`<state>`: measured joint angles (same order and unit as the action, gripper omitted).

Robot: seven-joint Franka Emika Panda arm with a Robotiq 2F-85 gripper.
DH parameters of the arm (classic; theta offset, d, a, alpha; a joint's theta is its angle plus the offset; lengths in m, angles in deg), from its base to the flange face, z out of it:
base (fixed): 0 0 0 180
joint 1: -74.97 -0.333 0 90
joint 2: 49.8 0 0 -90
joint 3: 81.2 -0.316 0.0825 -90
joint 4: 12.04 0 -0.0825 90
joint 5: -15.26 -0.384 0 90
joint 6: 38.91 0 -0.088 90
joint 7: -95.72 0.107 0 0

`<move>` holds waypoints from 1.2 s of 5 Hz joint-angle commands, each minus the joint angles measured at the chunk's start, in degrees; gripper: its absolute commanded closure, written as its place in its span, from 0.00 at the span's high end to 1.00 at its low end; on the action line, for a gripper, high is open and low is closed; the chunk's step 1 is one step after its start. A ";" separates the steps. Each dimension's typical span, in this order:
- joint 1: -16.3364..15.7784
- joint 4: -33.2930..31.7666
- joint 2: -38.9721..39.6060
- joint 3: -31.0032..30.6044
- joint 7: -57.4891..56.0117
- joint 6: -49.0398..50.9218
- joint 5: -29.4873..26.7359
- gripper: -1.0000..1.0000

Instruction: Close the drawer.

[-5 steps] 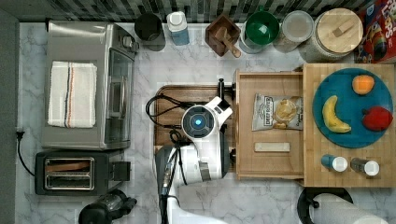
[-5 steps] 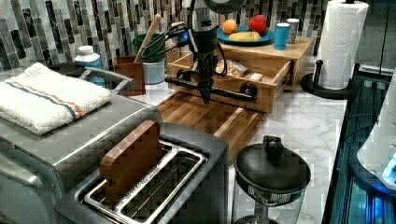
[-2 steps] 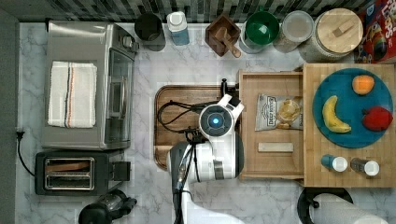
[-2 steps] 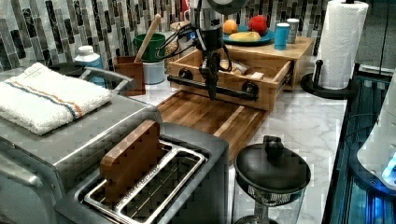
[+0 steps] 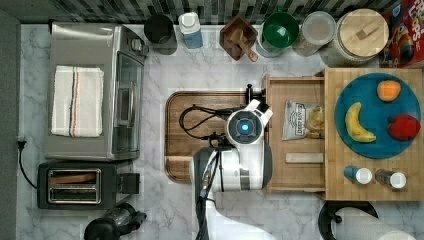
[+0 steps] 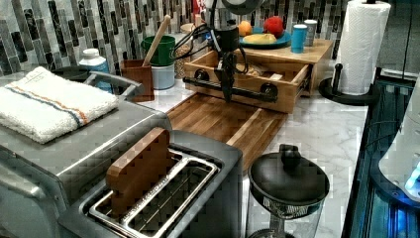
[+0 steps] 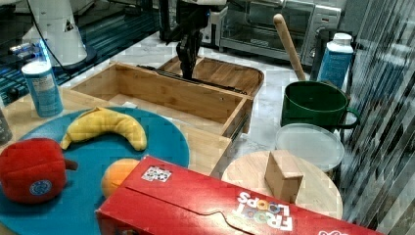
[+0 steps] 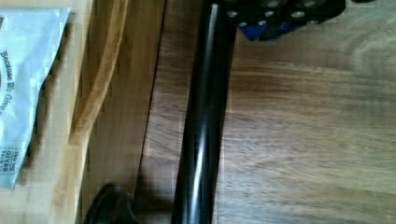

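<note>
Drawer (image 5: 295, 145) pushed partly in toward 3 o'clock since earlier; gripper (image 6: 226, 82) at handle bar (image 6: 237, 91), closed.

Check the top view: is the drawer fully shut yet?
No. In the top view the drawer juts out from under the wooden top toward the top view's left, its inside with a snack bag exposed.

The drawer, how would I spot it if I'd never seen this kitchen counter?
Find the pale wooden stand carrying the blue plate of fruit. The drawer sticks out from under it, toward the darker brown tray. Unlike its neighbours, it is an open box holding a snack bag, with a black bar handle across its front.
</note>
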<state>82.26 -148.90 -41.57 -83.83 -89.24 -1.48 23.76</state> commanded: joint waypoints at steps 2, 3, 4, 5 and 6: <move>11.33 14.66 6.32 9.99 -12.14 -3.72 0.44 0.00; 13.26 17.00 7.46 11.56 -15.16 -4.06 1.21 0.00; 15.26 20.07 9.36 12.66 -20.61 -4.09 -0.24 0.00; 16.42 23.58 9.96 13.10 -22.61 0.45 -0.95 0.00; 15.34 22.69 8.09 13.94 -20.08 3.88 -0.93 0.00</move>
<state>91.98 -135.80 -32.19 -75.57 -105.47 2.04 21.63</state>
